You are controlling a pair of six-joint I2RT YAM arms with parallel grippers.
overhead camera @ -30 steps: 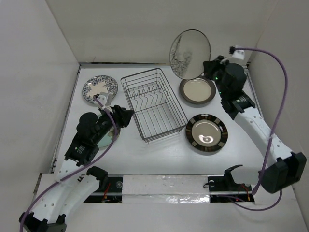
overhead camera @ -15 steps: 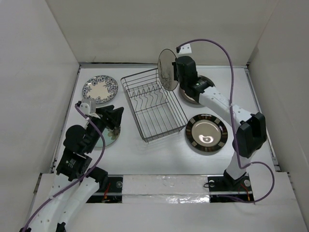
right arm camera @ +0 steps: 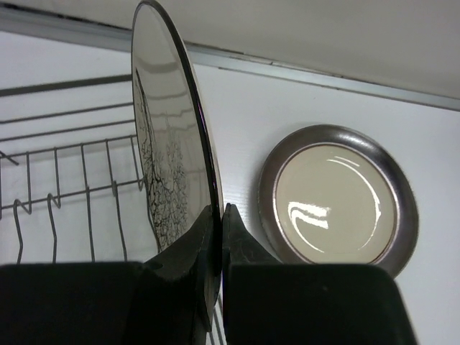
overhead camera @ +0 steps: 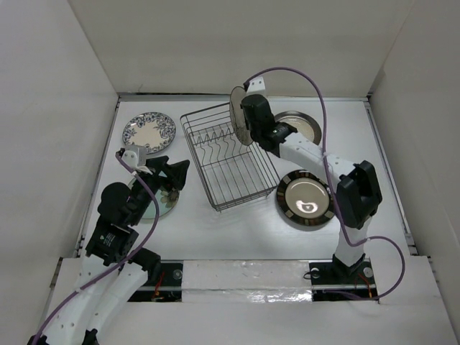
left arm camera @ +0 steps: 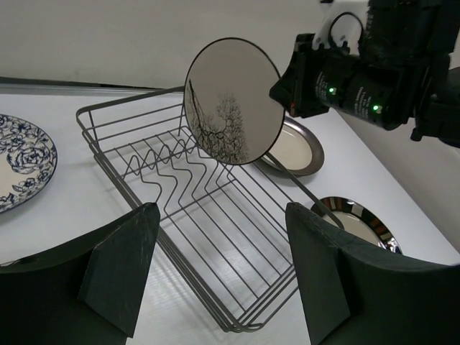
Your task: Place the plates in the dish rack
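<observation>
Plate (left arm camera: 233, 100), round, glossy, dish rack (overhead camera: 233, 169), thin wire

From above, the left claw (overhead camera: 175, 175) and its arm cover most of the pale green plate (overhead camera: 162, 208) at eight o'clock. In the left wrist view the blue-floral plate (left arm camera: 21, 162) is cut off at nine o'clock, and a finger hides half the black plate (left arm camera: 359, 224) at four o'clock. In the right wrist view the lower rim of the held plate (right arm camera: 169, 165) vanishes between the pads of the right claw (right arm camera: 218, 215), and the dish rack (right arm camera: 72, 180) runs off at nine o'clock.
</observation>
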